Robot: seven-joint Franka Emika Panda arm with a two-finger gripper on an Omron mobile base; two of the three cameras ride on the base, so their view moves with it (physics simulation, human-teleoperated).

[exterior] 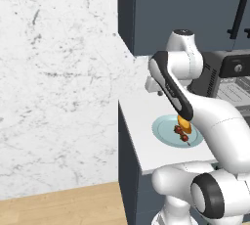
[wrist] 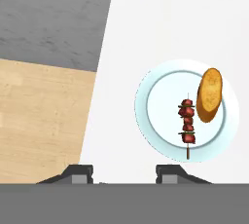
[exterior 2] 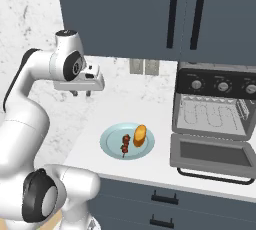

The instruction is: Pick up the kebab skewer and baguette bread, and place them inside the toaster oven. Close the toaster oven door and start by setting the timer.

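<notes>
**End effector spread and empty above the plate**

My end effector (exterior 2: 81, 93) hangs in the air over the white surface (exterior 2: 150, 169), its two fingertips (wrist: 80, 173) set wide apart with nothing between them and nothing touching them. In my hand view it looks straight down, and the plate (wrist: 158, 121) sits ahead of the fingertips and off to one side.

The kebab skewer (wrist: 187, 128) lies flat on that pale blue plate, its stick running roughly toward and away from my fingertips in the hand view, with the red-brown chunks bunched along the middle. The baguette bread (wrist: 209, 95) lies just beside it on the same plate, its long axis nearly parallel to the skewer but leaning slightly; part of it rests over the plate's rim. The two are close; I cannot tell if they touch.

From the right base view, the toaster oven (exterior 2: 216, 105) stands on the surface to the right of the plate, well apart from it. The toaster oven door (exterior 2: 212, 156) is folded down flat, showing the wire rack (exterior 2: 212, 116) inside. Three knobs sit along the black control strip above, the timer (exterior 2: 196, 84) among them.

Dark blue-grey cabinets (exterior 2: 125, 14) hang above, a marbled white wall (exterior: 53, 72) stands to the left, and a wood floor (wrist: 44, 121) lies beyond the surface edge.
</notes>
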